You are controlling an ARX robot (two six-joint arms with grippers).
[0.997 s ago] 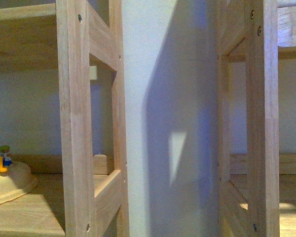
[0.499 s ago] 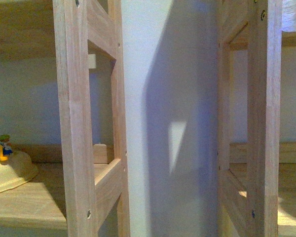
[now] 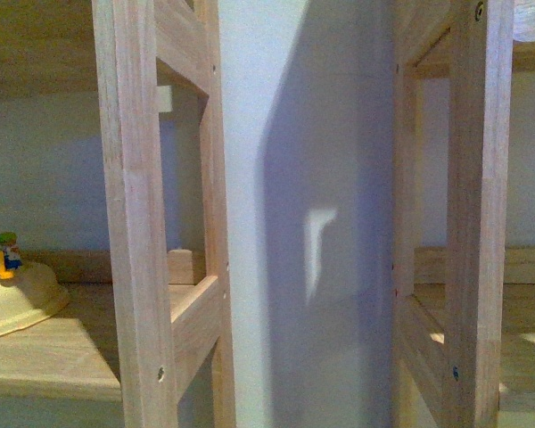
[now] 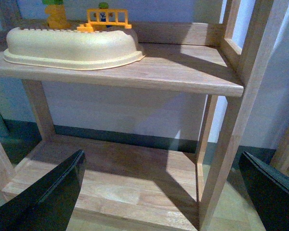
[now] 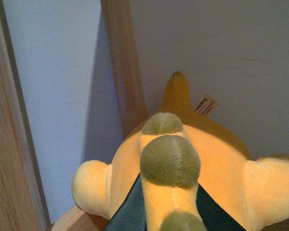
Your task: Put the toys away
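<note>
The right gripper [image 5: 154,219] is clamped on the plush toy [image 5: 183,159]: its dark fingers [image 5: 127,211] press into the orange-yellow body on either side of a row of olive-green bumps. The toy hangs close to a pale wall [image 5: 221,43] and a wooden post [image 5: 127,72], with a small white label [image 5: 205,105] sticking out near its pointed end. The left gripper [image 4: 164,192] is spread wide and holds nothing; its two black fingers [image 4: 48,197] frame the lower board of a wooden shelf [image 4: 135,77]. On the upper board sits a cream tray [image 4: 72,45] with yellow building blocks [image 4: 108,18] on top of it. In the front view shelf posts [image 3: 138,214] and boards, the wall and the tray's end with a small figure and a yellow piece on it show.
</note>
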